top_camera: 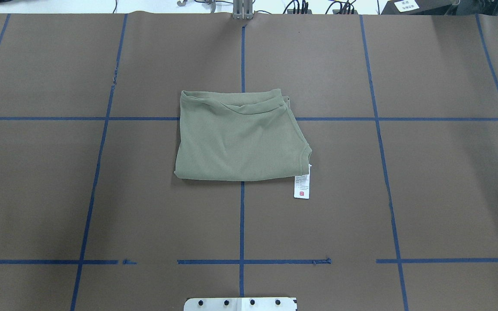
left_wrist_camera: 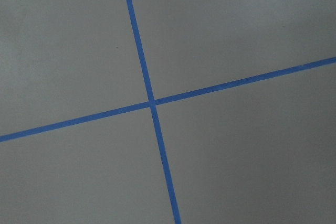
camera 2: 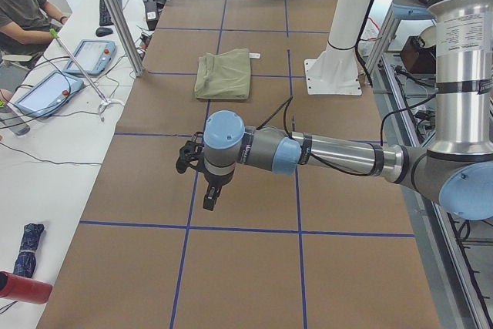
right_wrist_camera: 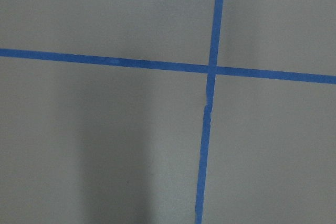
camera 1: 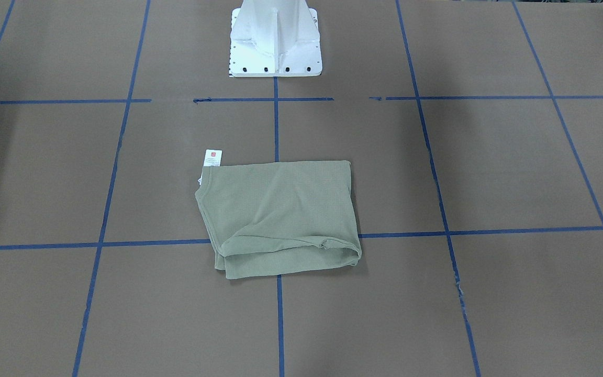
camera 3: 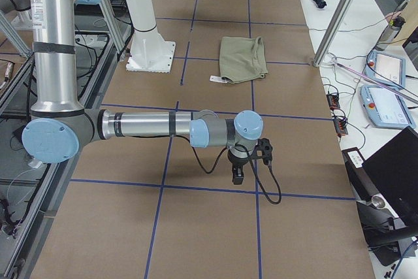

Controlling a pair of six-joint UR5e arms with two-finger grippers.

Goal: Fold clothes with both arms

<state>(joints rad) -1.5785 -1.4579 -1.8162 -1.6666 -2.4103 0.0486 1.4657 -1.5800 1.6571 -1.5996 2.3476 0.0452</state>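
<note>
While shirt (top_camera: 240,138) lies folded, left gripper (camera 2: 210,199), right gripper (camera 3: 238,174) hover well away, either side; finger spread: cannot tell.

The shirt (top_camera: 240,138) is soft knit cloth, finely ribbed and matt; its tag (top_camera: 301,186) is smooth white paper; the table cover (top_camera: 426,172) looks like brown paper, matt and even; the tape (top_camera: 241,216) on it is thin, smooth and blue (nicked in places); the base (camera 1: 275,57) is glossy white-painted metal; the left arm (camera 2: 339,156) and right arm (camera 3: 144,124) are smooth grey metal with a satin sheen; their caps (camera 2: 223,130) look like smooth light-blue plastic; the left gripper (camera 2: 209,202) and right gripper (camera 3: 237,178) are matt black.
</note>
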